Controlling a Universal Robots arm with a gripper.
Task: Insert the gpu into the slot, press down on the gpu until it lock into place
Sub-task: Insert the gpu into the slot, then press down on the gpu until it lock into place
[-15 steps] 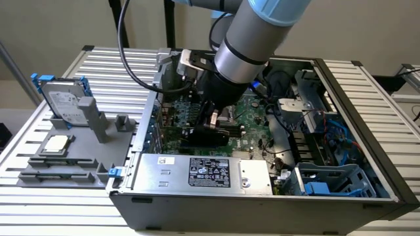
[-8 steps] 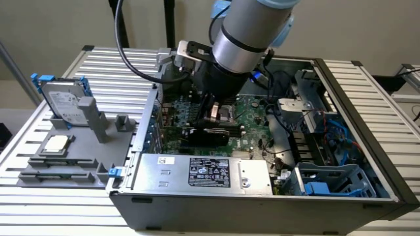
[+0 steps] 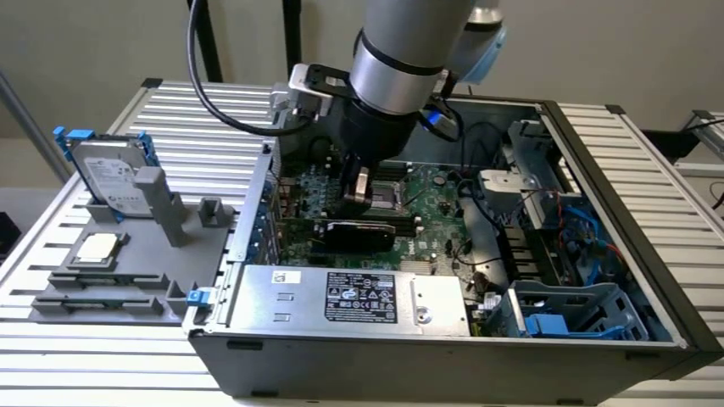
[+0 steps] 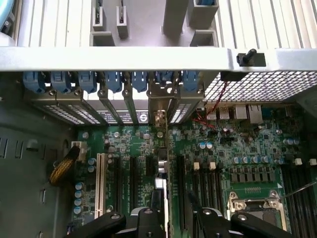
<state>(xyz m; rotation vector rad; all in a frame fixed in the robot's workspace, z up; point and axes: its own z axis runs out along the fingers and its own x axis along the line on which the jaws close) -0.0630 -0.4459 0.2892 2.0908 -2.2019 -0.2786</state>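
The gpu [image 3: 359, 234], a thin black card, stands on edge on the green motherboard in the middle of the open computer case. My gripper [image 3: 359, 193] hangs just above it, at the end of the grey arm. In the wrist view the gpu [image 4: 161, 191] appears edge-on as a narrow dark strip running toward the rear brackets. The gripper [image 4: 176, 219] is open, with one black fingertip [image 4: 146, 218] on either side of the card's edge and a gap to each. The slot is hidden beneath the card.
A silver power supply [image 3: 351, 297] with a white label fills the case's near side. The CPU socket [image 4: 252, 208] and black memory slots [image 4: 203, 183] lie beside the card. Blue-clipped rear brackets [image 4: 114, 82] line the case wall. A hard drive [image 3: 108, 174] stands on a grey fixture at the exterior view's left.
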